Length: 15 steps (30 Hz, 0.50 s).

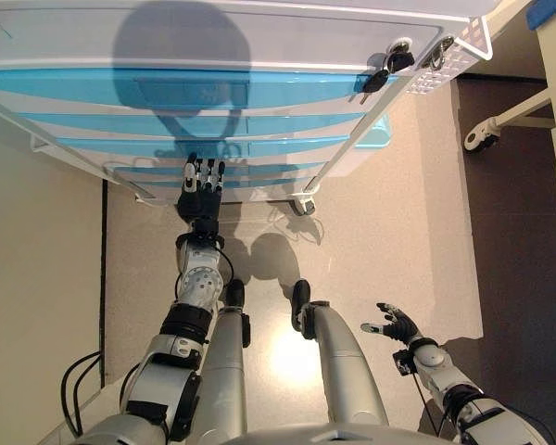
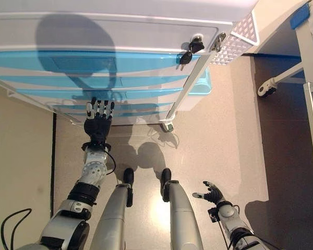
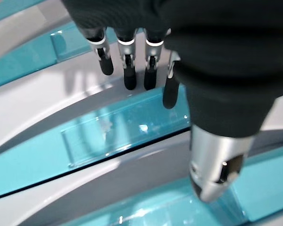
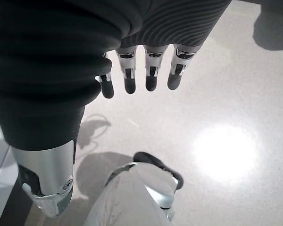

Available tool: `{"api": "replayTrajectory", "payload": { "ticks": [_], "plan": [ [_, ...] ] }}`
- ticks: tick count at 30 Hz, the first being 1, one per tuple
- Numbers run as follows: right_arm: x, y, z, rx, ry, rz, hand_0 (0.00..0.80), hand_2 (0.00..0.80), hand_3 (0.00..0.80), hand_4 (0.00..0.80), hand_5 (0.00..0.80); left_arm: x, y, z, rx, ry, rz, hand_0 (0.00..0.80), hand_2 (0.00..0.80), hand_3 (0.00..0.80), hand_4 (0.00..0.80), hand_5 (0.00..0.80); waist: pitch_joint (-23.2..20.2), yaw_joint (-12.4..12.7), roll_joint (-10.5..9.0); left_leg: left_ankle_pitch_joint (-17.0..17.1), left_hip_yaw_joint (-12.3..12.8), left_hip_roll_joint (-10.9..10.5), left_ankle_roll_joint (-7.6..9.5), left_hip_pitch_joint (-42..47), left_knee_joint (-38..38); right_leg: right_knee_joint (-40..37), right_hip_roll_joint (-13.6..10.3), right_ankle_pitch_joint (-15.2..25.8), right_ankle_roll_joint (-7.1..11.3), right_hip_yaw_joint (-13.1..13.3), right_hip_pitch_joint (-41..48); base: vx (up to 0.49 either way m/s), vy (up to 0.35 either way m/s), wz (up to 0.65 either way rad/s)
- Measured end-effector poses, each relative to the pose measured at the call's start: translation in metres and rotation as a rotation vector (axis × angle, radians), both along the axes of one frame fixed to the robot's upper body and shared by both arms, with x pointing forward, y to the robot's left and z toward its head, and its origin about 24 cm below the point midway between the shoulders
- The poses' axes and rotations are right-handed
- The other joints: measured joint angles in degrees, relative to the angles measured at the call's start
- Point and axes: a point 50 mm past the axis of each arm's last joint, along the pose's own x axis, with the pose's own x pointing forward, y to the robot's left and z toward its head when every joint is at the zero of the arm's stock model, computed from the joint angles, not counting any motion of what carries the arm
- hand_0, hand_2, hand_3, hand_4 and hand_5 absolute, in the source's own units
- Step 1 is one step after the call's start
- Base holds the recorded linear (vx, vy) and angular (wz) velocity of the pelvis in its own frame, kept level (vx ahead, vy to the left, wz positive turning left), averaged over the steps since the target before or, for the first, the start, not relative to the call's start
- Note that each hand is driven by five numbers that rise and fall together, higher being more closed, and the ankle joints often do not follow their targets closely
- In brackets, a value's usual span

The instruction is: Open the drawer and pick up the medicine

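Observation:
A white cabinet point(image 1: 213, 37) on wheels stands in front of me, with several translucent blue drawers point(image 1: 167, 120), all closed. No medicine shows in any view. My left hand point(image 1: 200, 190) reaches out to the lower drawers with straight fingers point(image 3: 127, 70). Its tips are close to a blue drawer front, just below that drawer's clear recessed handle point(image 3: 118, 134). My right hand point(image 1: 396, 326) hangs low at the right over the floor, fingers point(image 4: 151, 75) relaxed and holding nothing.
A bunch of keys point(image 1: 385, 69) hangs from the lock at the cabinet's top right corner. One of the cabinet's caster wheels point(image 1: 303, 206) rests on the beige floor. A white wheeled frame point(image 1: 482, 137) stands to the right.

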Motion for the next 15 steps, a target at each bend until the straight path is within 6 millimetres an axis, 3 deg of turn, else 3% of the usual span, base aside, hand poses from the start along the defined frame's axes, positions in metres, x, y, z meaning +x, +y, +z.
{"api": "replayTrajectory", "payload": {
  "ticks": [15],
  "plan": [
    [-0.0021, -0.0015, -0.0016, -0.005, 0.012, -0.005, 0.000, 0.000, 0.000, 0.000, 0.000, 0.0026, 0.0022, 0.0051, 0.065, -0.014, -0.030, 0.000, 0.000, 0.000, 0.000, 0.000, 2.6, 0.1, -0.62, 1.3, -0.6, -0.5, -0.17, 2.0, -2.8, -1.5, -0.7, 0.2, -0.31, -0.6, 1.7, 0.003, 0.005, 0.03]
  ]
}}
